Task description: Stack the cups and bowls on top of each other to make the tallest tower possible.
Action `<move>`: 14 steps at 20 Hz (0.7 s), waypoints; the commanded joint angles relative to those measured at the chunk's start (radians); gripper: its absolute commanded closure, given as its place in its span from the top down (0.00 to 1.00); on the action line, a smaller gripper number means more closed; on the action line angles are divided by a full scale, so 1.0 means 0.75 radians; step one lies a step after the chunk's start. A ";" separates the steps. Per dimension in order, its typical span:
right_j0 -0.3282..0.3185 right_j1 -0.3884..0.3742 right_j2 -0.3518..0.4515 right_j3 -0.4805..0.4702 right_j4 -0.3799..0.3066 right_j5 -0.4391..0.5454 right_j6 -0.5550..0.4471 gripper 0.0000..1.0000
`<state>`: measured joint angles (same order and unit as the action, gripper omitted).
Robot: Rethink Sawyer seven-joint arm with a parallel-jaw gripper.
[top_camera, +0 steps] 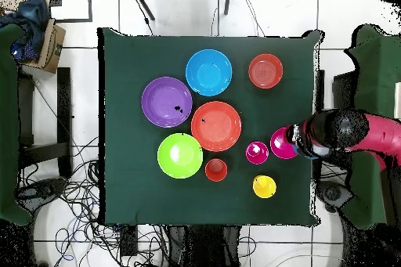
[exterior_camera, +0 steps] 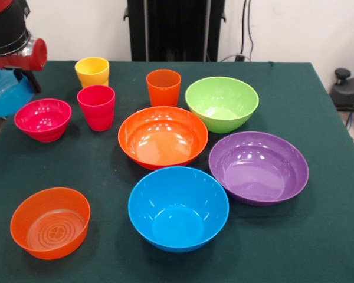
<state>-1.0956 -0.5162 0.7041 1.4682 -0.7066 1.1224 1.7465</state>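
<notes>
My gripper point(exterior_camera: 15, 79) hangs over the table's left edge, shut on the translucent blue bowl point(exterior_camera: 5, 95), which is tilted and off the cloth. Just beside it stands the small magenta bowl point(exterior_camera: 43, 119). The yellow cup point(exterior_camera: 92, 71), red-pink cup point(exterior_camera: 96, 106) and orange cup point(exterior_camera: 163, 86) stand upright and apart. The large orange bowl point(exterior_camera: 163, 137), lime green bowl point(exterior_camera: 222, 103), purple bowl point(exterior_camera: 258, 167), blue bowl point(exterior_camera: 178, 208) and small translucent orange bowl point(exterior_camera: 50, 223) all sit separately. No tower stands. In the overhead view the gripper point(top_camera: 301, 145) is next to the magenta bowl point(top_camera: 282, 143).
A dark green cloth covers the table point(exterior_camera: 324, 242). A black device point(exterior_camera: 346, 88) with cables sits off the right edge. In the overhead view, cables point(top_camera: 78, 201) lie on the floor and a cardboard box point(top_camera: 48, 45) rests beside the table.
</notes>
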 commanded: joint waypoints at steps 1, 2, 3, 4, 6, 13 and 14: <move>0.096 0.071 0.039 -0.083 0.004 -0.078 -0.232 0.00; 0.096 0.070 0.037 -0.077 0.002 -0.086 -0.229 0.00; 0.102 0.073 0.034 -0.079 -0.002 -0.091 -0.222 0.00; 0.102 0.073 0.032 -0.075 -0.004 -0.096 -0.220 0.00; 0.115 0.075 0.028 -0.081 -0.004 -0.094 -0.207 0.00; 0.139 0.036 0.024 -0.020 0.029 -0.080 -0.162 0.00; 0.140 0.028 0.024 -0.004 0.034 -0.084 -0.155 0.00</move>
<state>-1.0508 -0.5161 0.7069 1.4466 -0.6963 1.1225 1.7465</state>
